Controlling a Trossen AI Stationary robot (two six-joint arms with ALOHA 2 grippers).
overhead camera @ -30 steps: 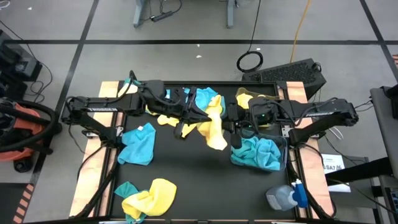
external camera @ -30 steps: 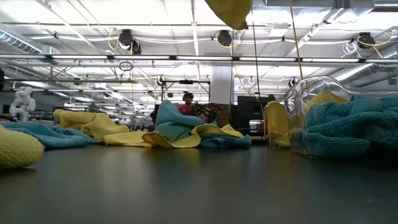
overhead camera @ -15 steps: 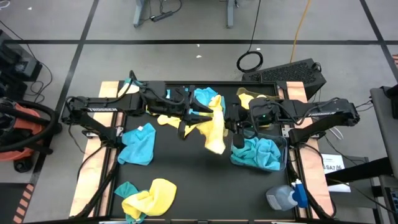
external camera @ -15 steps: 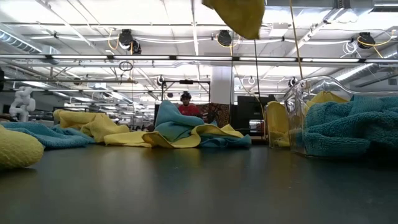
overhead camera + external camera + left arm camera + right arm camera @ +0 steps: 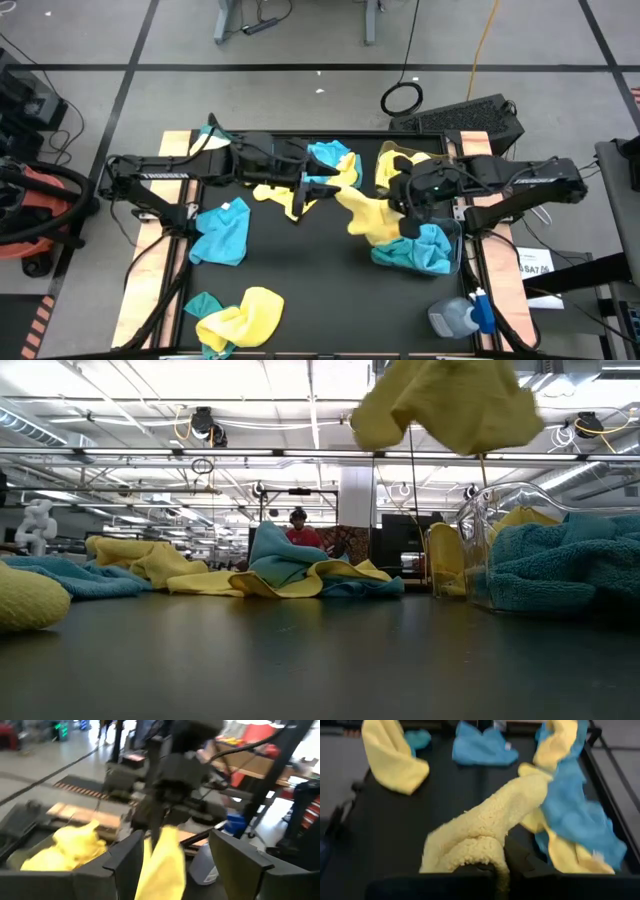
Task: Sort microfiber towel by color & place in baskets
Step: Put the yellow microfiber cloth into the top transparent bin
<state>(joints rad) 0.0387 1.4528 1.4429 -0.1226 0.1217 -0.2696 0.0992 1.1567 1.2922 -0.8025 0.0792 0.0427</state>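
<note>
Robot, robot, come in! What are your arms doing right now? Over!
Right gripper shut on yellow towel, carried above the table. Left gripper open, just let go. Teal towels fill nearest basket. Nothing blocking.

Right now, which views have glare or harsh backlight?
Low view: ceiling lights glare behind the lifted yellow towel, and the clear basket catches highlights. Left wrist view: the room beyond is washed out at one side. High and right wrist views: evenly lit, no glare on the black table.

A grey tiled floor crossed by dark lines is seen across the high view's top. Long white ceiling lights and metal trusses are shown in the low view.
</note>
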